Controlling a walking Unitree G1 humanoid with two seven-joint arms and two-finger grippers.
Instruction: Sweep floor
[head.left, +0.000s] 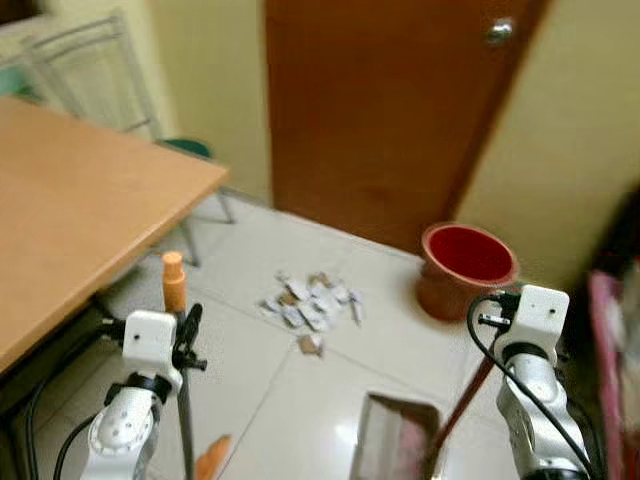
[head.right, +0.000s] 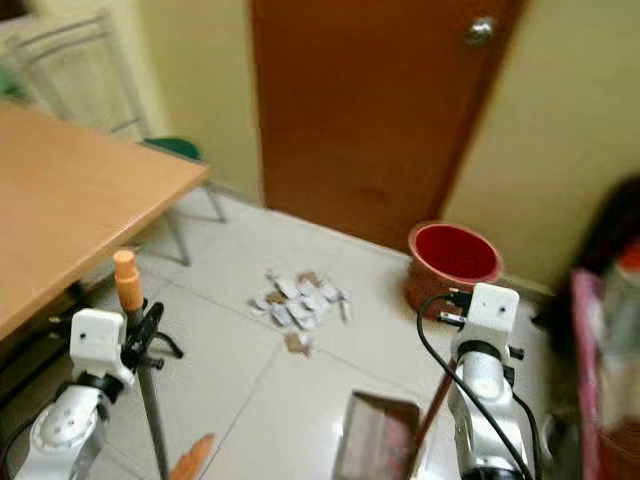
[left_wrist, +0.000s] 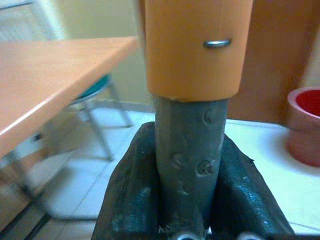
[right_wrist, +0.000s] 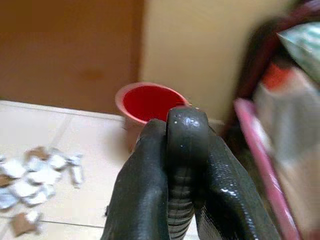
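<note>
floor (head.left: 250, 390): pale tiles, a pile of paper scraps (head.left: 312, 302) lying between the table (head.left: 70, 200) and the red bucket (head.left: 465, 268) by the door (head.left: 385, 110)
left gripper (head.left: 186, 335): raised at the robot's left, fingers (left_wrist: 135, 200) clamped on the grey broom handle (left_wrist: 187, 165) just under its orange cap
right gripper (right_wrist: 180, 165): raised at the right, fingers closed around the black grip of the dustpan handle (head.left: 462, 400)
dustpan (head.left: 395, 435): low on the tiles, near the scraps

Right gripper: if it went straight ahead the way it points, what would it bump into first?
Probably the red bin by the wall. It sits right ahead of the right gripper, though depth is unclear.
</note>
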